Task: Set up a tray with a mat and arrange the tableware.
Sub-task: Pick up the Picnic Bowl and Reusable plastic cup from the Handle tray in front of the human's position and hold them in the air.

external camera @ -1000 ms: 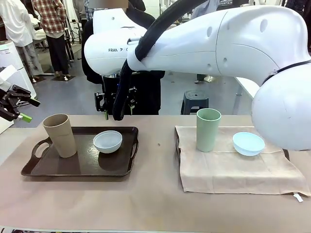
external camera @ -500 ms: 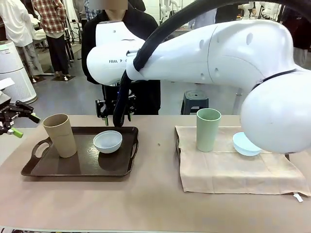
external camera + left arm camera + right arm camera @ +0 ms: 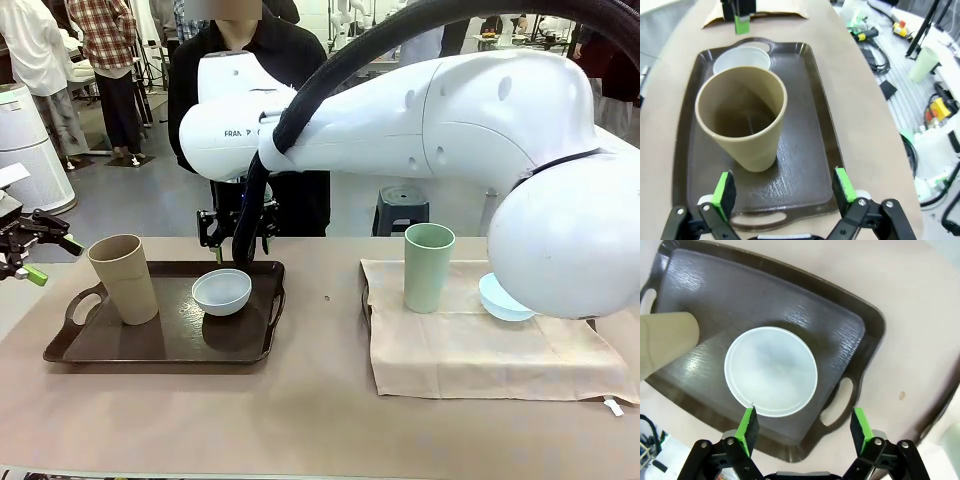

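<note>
Two cups and two bowls are split between the halves of the surface (image 3: 320, 420). In the front view, a dark brown tray (image 3: 70, 352) lies toward 9 o'clock, holding the tan cup (image 3: 123, 278) upright at its 9 o'clock end. The white bowl (image 3: 222, 291) sits on the tray toward its 2 o'clock corner, apart from the cup. Toward 3 o'clock on the surface lies a beige cloth mat (image 3: 480, 355). The pale green cup (image 3: 428, 266) stands upright near the mat's 11 o'clock corner. The light blue bowl (image 3: 497, 298) sits at 3 o'clock from that cup, partly hidden by the bulky white right arm (image 3: 450, 110). A dark rim (image 3: 366, 300) peeks out at the mat's 9 o'clock edge. The right arm reaches across the middle, and the right gripper (image 3: 803, 426) hangs over the tray with its jaws spread wide and nothing between them. In its wrist view the white bowl lies below, centred at 12 o'clock from the green pads. The left gripper (image 3: 784, 189) is likewise wide open and empty, off the tray's 9 o'clock end. Its wrist view looks down into the tan cup, with the white bowl just beyond the cup at 12 o'clock. A person (image 3: 275, 38) in a dark top stands at the far side, at 12 o'clock.
</note>
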`<control>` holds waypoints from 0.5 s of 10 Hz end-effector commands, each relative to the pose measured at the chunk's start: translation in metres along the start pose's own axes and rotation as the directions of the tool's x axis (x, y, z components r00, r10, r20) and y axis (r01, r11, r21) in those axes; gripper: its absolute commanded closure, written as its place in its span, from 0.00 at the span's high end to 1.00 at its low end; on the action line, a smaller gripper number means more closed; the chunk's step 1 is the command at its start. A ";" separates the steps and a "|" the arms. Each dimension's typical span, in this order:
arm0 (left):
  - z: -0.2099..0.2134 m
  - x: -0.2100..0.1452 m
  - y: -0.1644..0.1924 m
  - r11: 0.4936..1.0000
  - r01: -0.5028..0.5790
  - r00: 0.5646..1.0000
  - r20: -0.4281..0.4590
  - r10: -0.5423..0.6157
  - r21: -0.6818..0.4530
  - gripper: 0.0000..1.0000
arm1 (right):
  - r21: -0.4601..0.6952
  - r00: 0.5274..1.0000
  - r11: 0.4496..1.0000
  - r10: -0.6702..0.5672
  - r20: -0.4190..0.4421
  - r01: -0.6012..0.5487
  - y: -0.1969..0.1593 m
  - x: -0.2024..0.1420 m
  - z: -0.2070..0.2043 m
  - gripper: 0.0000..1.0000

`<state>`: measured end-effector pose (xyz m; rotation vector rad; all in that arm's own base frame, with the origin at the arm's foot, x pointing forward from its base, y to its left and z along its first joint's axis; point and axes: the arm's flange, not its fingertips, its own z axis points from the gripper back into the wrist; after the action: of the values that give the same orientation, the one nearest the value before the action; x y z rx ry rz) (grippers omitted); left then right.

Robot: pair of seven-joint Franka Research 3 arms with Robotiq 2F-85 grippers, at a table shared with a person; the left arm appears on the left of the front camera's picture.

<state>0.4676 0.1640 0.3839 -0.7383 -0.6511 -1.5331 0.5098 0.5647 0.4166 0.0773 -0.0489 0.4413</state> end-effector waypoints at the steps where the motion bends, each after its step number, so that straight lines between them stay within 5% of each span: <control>1: -0.003 -0.016 0.023 0.999 -0.035 0.999 0.015 0.035 0.022 1.00 | 0.054 1.000 0.998 0.018 -0.012 -0.018 -0.001 0.003 -0.023 0.95; 5: -0.031 -0.034 0.056 0.999 0.042 0.998 0.053 -0.040 -0.028 1.00 | 0.076 0.998 0.997 0.005 -0.056 -0.001 -0.012 0.001 -0.050 0.95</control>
<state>0.5144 0.1575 0.3369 -0.7608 -0.6678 -1.5203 0.5196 0.5635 0.3654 0.1037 0.0049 0.4349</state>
